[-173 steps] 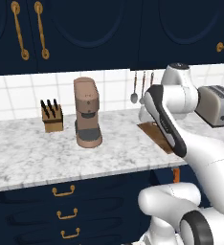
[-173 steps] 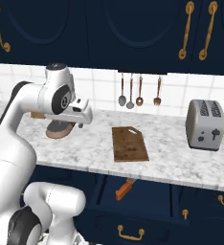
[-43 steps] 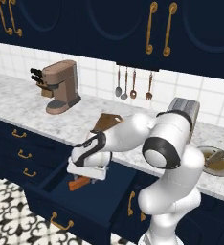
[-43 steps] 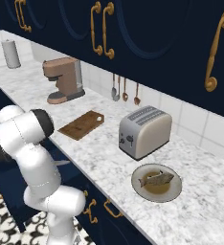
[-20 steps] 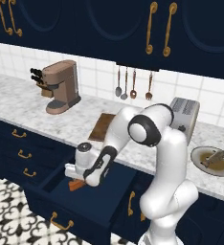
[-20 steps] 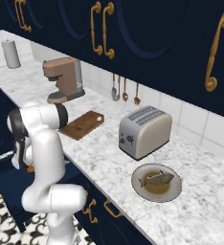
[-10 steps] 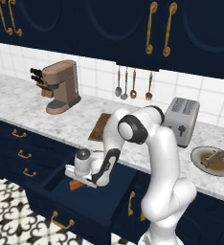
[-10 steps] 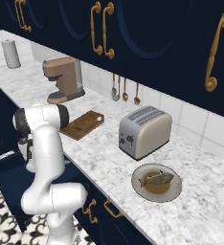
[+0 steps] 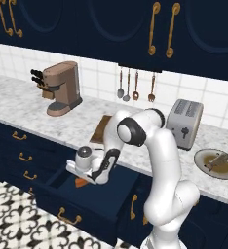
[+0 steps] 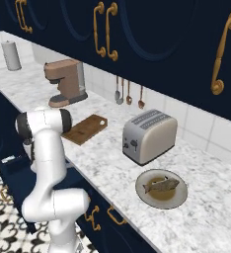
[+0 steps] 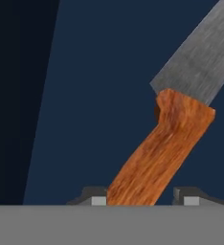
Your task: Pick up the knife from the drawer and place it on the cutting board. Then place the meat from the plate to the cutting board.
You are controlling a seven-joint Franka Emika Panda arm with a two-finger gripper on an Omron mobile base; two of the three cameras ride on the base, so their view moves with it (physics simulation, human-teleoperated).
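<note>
The navy drawer (image 9: 82, 203) stands pulled out below the counter. The knife (image 11: 161, 154) lies in it, orange handle toward me and grey blade (image 11: 200, 60) running away; its handle (image 9: 80, 182) peeks out under my hand. My gripper (image 11: 140, 198) (image 9: 83, 178) is low in the drawer, straddling the handle. One fingertip (image 11: 94, 196) touches the handle, the other (image 11: 186, 195) stands a small gap off. The dark-brown cutting board (image 9: 101, 132) (image 10: 85, 129) lies on the counter above. The meat (image 9: 217, 160) (image 10: 161, 185) rests on the plate (image 9: 203, 168) (image 10: 179, 197) at the right.
A toaster (image 9: 184, 121) (image 10: 149, 134) stands between board and plate. A coffee machine (image 9: 62, 87) (image 10: 65, 81) and a knife block (image 9: 40, 80) sit further left. Spoons (image 9: 135, 87) hang on the tiled wall. A paper roll (image 10: 11, 55) stands far back.
My hand has moved a little back toward the counter and the jaws have narrowed from wide open to close about the knife's handle. The drawer has slid partly in, and the knife with it; nothing else has moved.
</note>
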